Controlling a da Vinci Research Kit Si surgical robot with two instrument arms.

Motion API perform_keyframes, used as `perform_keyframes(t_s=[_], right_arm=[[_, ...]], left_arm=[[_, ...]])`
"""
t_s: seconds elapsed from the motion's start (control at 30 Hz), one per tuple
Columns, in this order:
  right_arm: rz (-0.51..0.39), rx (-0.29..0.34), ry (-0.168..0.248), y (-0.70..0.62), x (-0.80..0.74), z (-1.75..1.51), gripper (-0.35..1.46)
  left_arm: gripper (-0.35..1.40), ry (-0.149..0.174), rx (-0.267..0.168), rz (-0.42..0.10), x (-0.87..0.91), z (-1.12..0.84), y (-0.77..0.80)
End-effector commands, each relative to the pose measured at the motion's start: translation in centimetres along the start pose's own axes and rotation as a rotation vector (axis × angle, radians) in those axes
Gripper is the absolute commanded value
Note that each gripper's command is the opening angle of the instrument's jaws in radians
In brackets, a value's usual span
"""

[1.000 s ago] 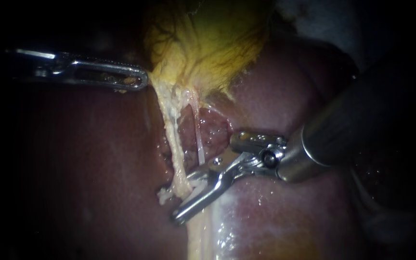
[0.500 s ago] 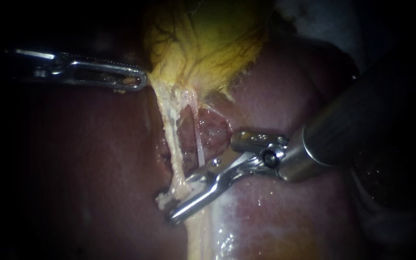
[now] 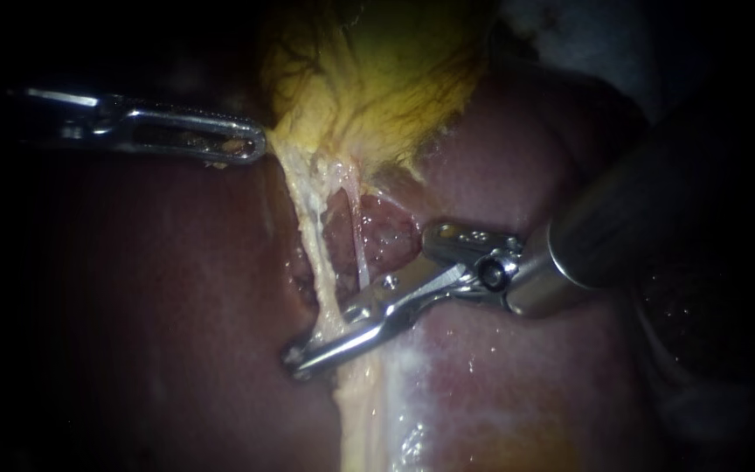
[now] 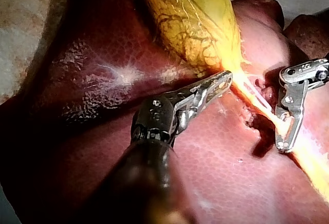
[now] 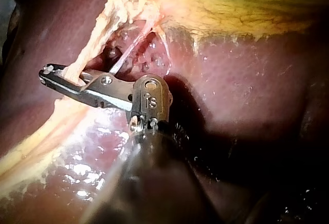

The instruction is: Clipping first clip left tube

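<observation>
Room is tight around my right instrument [image 3: 301, 357]: its shaft fills the frame's right side, and its jaws are clamped across the left tube [image 3: 312, 236] low at centre, with bare liver [image 3: 176, 306] to their left. That tube is a pale, frayed strand running down from the gallbladder [image 3: 377, 79], a thinner tube [image 3: 358, 240] just beside it. My left instrument [image 3: 253, 147], upper left, grips the gallbladder's edge.
</observation>
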Motion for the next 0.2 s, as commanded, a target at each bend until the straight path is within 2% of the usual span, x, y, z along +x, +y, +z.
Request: perform_keyframes(t_s=[0.03, 0.2], right_arm=[[-0.001, 0.003, -0.001, -0.01, -0.01, 0.02, -0.35], [-0.002, 0.006, -0.003, -0.01, -0.03, 0.03, -0.35]], left_arm=[[-0.35, 0.000, 0.000, 0.000, 0.00, 0.00, 0.00], [-0.35, 0.000, 0.000, -0.001, -0.01, 0.00, 0.00]])
